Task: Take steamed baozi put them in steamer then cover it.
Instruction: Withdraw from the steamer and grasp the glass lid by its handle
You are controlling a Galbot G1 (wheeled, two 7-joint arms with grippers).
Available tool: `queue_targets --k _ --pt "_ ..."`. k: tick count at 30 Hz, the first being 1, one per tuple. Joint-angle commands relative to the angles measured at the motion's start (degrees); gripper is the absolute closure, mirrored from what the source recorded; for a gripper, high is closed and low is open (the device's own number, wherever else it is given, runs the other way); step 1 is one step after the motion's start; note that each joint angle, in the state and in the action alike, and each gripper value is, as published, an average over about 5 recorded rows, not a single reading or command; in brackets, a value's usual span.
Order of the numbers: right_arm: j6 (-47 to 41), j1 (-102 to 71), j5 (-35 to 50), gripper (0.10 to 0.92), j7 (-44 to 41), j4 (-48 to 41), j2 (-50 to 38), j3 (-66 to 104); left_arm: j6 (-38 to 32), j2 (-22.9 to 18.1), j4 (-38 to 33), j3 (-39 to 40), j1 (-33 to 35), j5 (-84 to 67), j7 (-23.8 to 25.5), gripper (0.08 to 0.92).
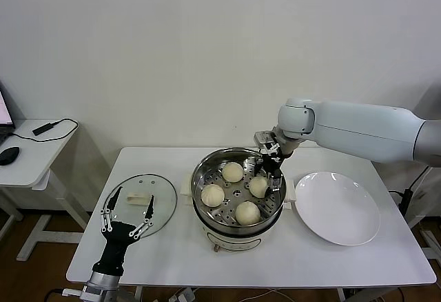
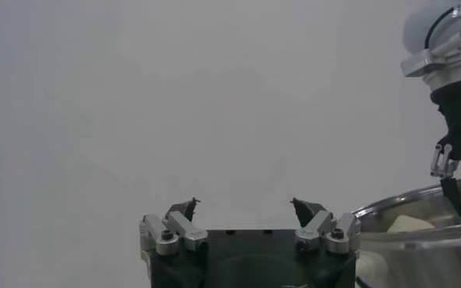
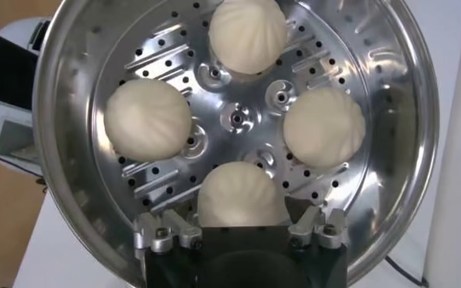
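Steamer (image 1: 238, 192): you are looking at polished stainless steel, mirror-bright on the wall, with a perforated metal tray (image 3: 238, 117) inside that throws sharp glints. Its side handles look like white plastic.

Baozi (image 3: 147, 119): matt, cream-white dough, smooth domes with faint pleat lines on top.

Cover (image 1: 140, 205): clear glass, metal rim, cream handle of smooth plastic look.

Plate (image 1: 337, 207): glossy white, smooth, ceramic or plastic; you cannot tell which.

Table (image 1: 344, 260): flat matt white top.

Right hand (image 1: 271, 166): dark matt body, bare metal finger links. Left hand (image 1: 128, 212): the same build, black housing with silvery bolted brackets.
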Motion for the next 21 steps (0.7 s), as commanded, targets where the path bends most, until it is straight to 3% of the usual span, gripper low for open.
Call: queue_targets --k 1,5,10,13,16,21 --pt "0.67 -0.29 3.94 0.203 1.95 4.07 -5.52 7.16 0.22 0.02 -0.14 0.09 -0.14 0.13 -0.04 0.177" --pt "5.90 -1.76 9.61 0.203 15.54 6.64 -10.75 12.35 0.73 0.22 -0.38 0.21 -0.45 0.88 -0.25 0.177" --pt "15.79 -8.21 15.48 0.203 48.81 12.16 -17.24 18.97 1.97 0.87 -0.95 0.47 -1.18 4.05 -0.89 0.177" --pt "19.82 -16.23 13.86 0.203 62.22 14.79 -20.19 27.92 2.74 1.36 -1.54 0.78 -1.59 5.81 -1.05 0.177" --pt "24.10 -27.10 9.93 0.203 71.25 17.06 -22.84 39.78 3.64 1.72 -2.20 0.97 -2.01 6.69 -1.27 0.177" --pt "30.31 -49.65 4.25 0.203 76.81 18.68 -25.00 62.62 4.82 1.90 -2.96 0.92 -2.33 7.78 -1.58 0.177"
